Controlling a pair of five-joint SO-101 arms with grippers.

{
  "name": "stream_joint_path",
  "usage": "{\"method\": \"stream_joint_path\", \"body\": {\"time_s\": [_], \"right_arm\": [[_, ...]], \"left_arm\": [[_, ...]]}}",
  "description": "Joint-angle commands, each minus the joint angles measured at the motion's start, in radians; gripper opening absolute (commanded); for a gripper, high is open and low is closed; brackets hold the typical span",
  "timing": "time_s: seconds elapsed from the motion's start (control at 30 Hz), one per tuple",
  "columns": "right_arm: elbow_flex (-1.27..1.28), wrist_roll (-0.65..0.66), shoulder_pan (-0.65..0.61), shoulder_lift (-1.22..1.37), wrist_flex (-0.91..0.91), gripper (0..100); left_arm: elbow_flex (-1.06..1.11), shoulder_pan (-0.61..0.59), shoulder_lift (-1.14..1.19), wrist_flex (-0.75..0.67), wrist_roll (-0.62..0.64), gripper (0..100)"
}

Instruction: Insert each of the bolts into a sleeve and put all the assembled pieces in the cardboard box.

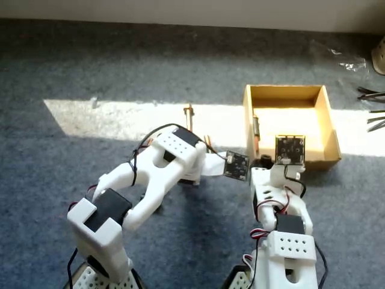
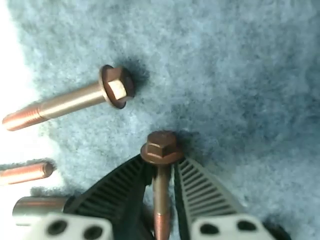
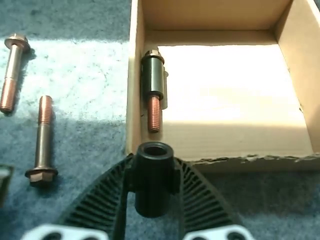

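The left tool is closing on a copper-coloured bolt. The shaft runs back between the ribbed fingers, and the hex head sticks out just past the tips, low over the grey carpet. Just beyond it a loose bolt lies flat on the carpet, its head towards the first one but not touching it. The threaded end of a third bolt pokes in from the side, in the sunlit patch.

The right tool is grasping a black sleeve, whose open bore faces up. It is held just short of the near wall of the cardboard box. From above, the box sits straight ahead of the right arm, with a band of sunlight across its floor.

Inside the box, one assembled piece lies along the side wall nearest the left arm. It is a bolt pushed through a dark sleeve, with thread showing at the end towards the tool and the head at the far end.

Outside that wall, two more lie on the carpet, roughly parallel and apart. A far bolt has its head away from the tool, and a nearer bolt has its head towards it.
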Motion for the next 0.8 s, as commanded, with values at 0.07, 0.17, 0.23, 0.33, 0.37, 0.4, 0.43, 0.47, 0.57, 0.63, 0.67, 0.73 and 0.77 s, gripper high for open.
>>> {"method": "stream_joint_path", "body": {"time_s": [0.07, 0.17, 0.23, 0.33, 0.37, 0.4, 0.43, 0.47, 0.57, 0.63, 0.67, 0.73, 0.77], "right_arm": [[-0.013, 0.014, 0.010, -0.018, -0.028, 0.4], [-0.013, 0.014, 0.010, -0.018, -0.028, 0.4], [-0.013, 0.014, 0.010, -0.018, -0.028, 0.4], [-0.013, 0.014, 0.010, -0.018, -0.028, 0.4], [-0.013, 0.014, 0.010, -0.018, -0.028, 0.4], [-0.013, 0.014, 0.010, -0.018, -0.028, 0.4], [-0.013, 0.014, 0.010, -0.018, -0.028, 0.4], [-0.013, 0.014, 0.010, -0.018, -0.028, 0.4], [-0.013, 0.014, 0.008, -0.018, -0.028, 0.4], [-0.013, 0.014, 0.008, -0.018, -0.028, 0.4], [-0.013, 0.014, 0.008, -0.018, -0.028, 0.4], [-0.013, 0.014, -0.001, -0.018, -0.028, 0.4], [-0.013, 0.015, -0.015, -0.018, -0.028, 0.4]], "left_arm": [[-0.107, 0.015, -0.007, 0.006, 0.163, 4], [-0.140, 0.015, -0.007, 0.006, 0.242, 4], [-0.156, 0.013, -0.007, 0.006, 0.296, 4], [-0.188, -0.008, -0.007, 0.006, 0.361, 4], [-0.197, -0.015, -0.007, 0.006, 0.382, 4], [-0.206, -0.025, -0.007, 0.006, 0.400, 4], [-0.217, -0.035, -0.007, 0.006, 0.417, 4], [-0.226, -0.045, -0.007, 0.006, 0.437, 2], [-0.255, -0.065, -0.008, 0.006, 0.497, 1], [-0.275, -0.079, -0.008, 0.006, 0.542, 0], [-0.285, -0.085, -0.008, 0.006, 0.572, 0], [-0.309, -0.102, -0.008, 0.006, 0.640, 0], [-0.325, -0.114, -0.008, 0.006, 0.678, 0]]}}
